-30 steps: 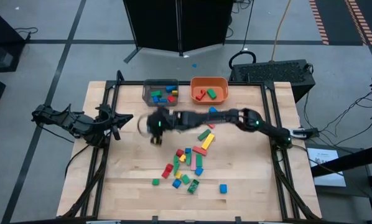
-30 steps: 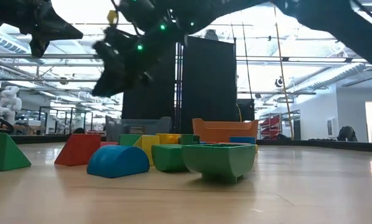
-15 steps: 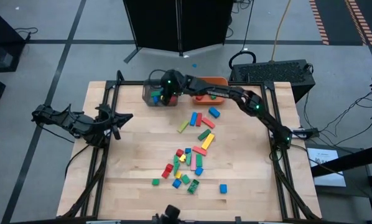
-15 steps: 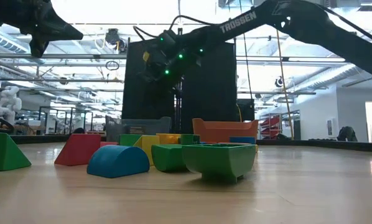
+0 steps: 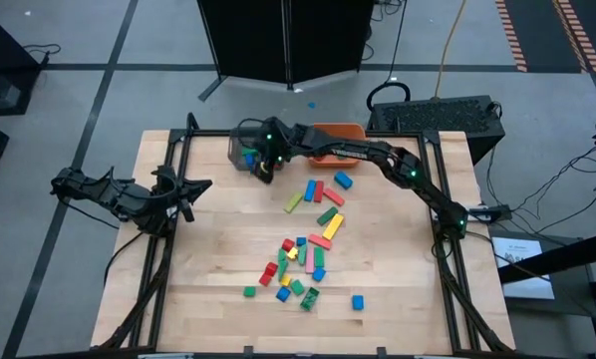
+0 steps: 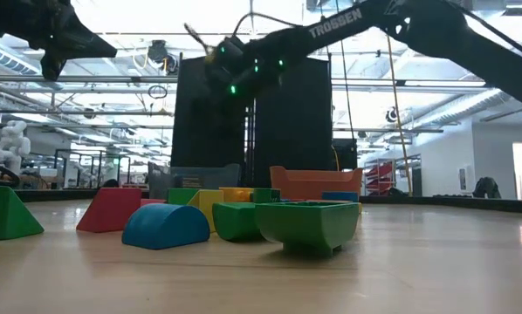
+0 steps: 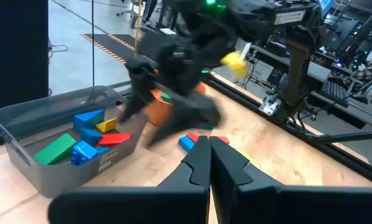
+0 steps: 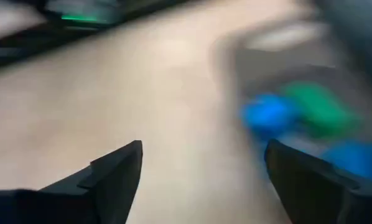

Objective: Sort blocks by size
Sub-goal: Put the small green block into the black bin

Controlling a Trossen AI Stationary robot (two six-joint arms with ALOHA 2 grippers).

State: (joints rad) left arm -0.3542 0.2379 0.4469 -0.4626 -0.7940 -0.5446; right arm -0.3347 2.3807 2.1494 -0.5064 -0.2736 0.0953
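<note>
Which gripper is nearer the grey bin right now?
The right. The right gripper, open and empty, is at the grey bin, by its near edge. The left gripper, shut, waits at the table's left side, well short of it.

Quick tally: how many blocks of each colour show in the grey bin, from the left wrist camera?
Blue blocks: 4
Green block: 1
Yellow block: 1
Red block: 1
Total: 7 showing in the grey bin; the right arm hides its far end.
</note>
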